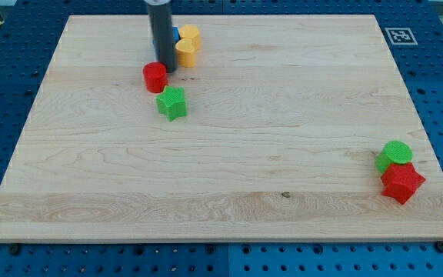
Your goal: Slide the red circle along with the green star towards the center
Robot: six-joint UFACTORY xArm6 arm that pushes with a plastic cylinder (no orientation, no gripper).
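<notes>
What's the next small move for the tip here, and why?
Probably a short push toward the view's lower right. My tip sits right at the red circle, on its upper-right edge, and the green star lies just below-right of the circle. The board's centre is further to the lower right, so nudging the circle into the star should carry both that way.

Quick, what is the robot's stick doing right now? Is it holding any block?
My tip: no gripper, so it holds nothing. It sits right beside the red circle, at its upper right; the green star lies just below.
</notes>
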